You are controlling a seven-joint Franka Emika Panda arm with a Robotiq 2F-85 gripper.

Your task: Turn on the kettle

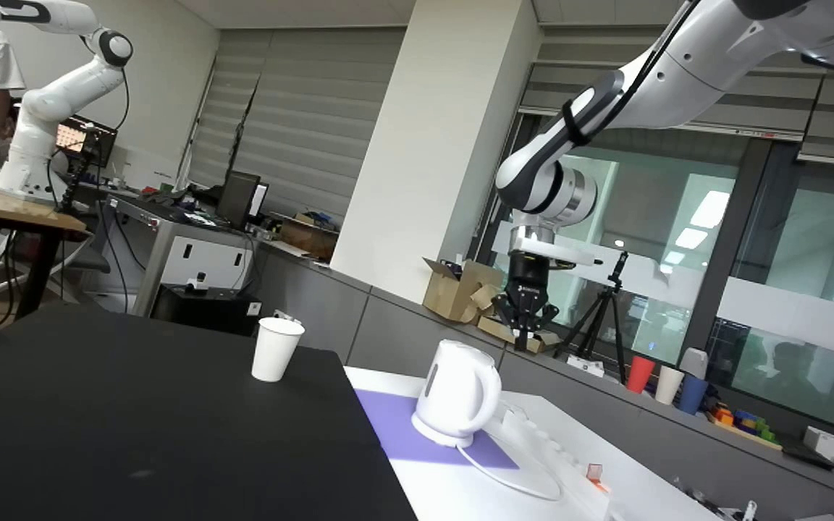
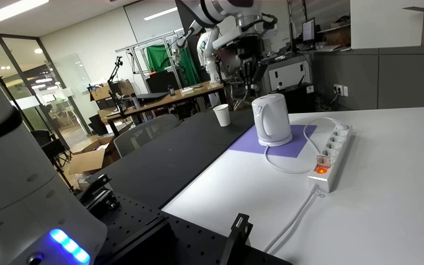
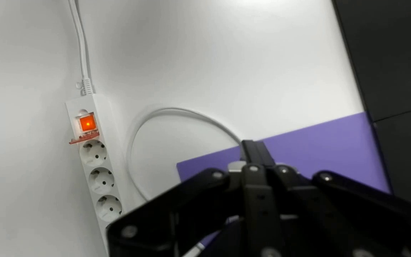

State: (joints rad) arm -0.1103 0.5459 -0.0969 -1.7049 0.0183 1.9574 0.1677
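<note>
The black two-fingered claw point(image 3: 255, 144), pressed together, hangs near the rounded white plastic kettle point(image 2: 277, 119), which stands upright on a thin purple rectangular mat point(image 2: 300, 138) on the white table point(image 2: 388, 165).

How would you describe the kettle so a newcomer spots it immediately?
Find the white table, then the purple mat lying on it beside the black table. The kettle stands on that mat, white and rounded. Unlike the smaller white paper cup on the black table, it has a loop handle.
</note>
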